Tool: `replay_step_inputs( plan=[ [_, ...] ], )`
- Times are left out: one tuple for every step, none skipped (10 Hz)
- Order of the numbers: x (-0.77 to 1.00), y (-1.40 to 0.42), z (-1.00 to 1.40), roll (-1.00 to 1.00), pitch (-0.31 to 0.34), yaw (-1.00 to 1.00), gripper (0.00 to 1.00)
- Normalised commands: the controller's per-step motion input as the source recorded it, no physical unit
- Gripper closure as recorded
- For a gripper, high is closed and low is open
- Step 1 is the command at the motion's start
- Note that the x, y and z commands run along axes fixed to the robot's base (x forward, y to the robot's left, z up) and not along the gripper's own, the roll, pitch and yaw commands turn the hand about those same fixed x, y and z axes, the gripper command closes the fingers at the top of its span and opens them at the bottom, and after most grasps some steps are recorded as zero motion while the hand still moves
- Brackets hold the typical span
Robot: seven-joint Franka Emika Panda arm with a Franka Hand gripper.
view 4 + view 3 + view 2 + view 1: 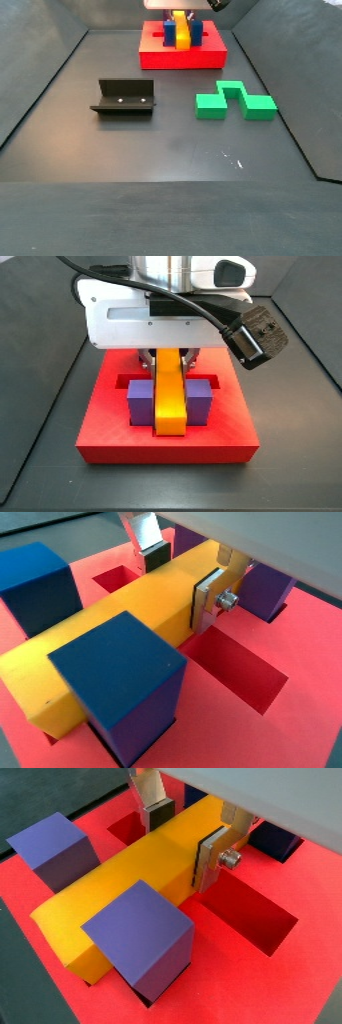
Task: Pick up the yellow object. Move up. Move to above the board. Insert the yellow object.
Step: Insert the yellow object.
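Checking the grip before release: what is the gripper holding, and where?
The gripper clamps the yellow object across its long sides, near one end.

The gripper (168, 356) body hides the yellow object's (170, 401) far end.

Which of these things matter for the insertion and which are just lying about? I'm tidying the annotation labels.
In the job:
- yellow object, between the posts
- board
- gripper, above the board, shut on the yellow object

Lying about:
- green zigzag block, on the floor
- fixture, on the floor beside it
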Motion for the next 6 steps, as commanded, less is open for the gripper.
replay_step_inputs(
  plan=[
    [0.01, 0.04, -0.04, 0.17, 0.000, 0.00, 1.00],
    [0.00, 0.00, -0.07, 0.15, 0.000, 0.00, 1.00],
    [0.00, -0.01, -0.05, 0.16, 0.000, 0.00, 1.00],
    [0.00, -0.03, -0.03, 0.18, 0.009, 0.00, 1.00],
    [0.00, -0.04, -0.05, 0.17, 0.013, -0.07, 1.00],
    [0.00, -0.02, -0.04, 0.14, 0.014, -0.15, 1.00]
  ],
)
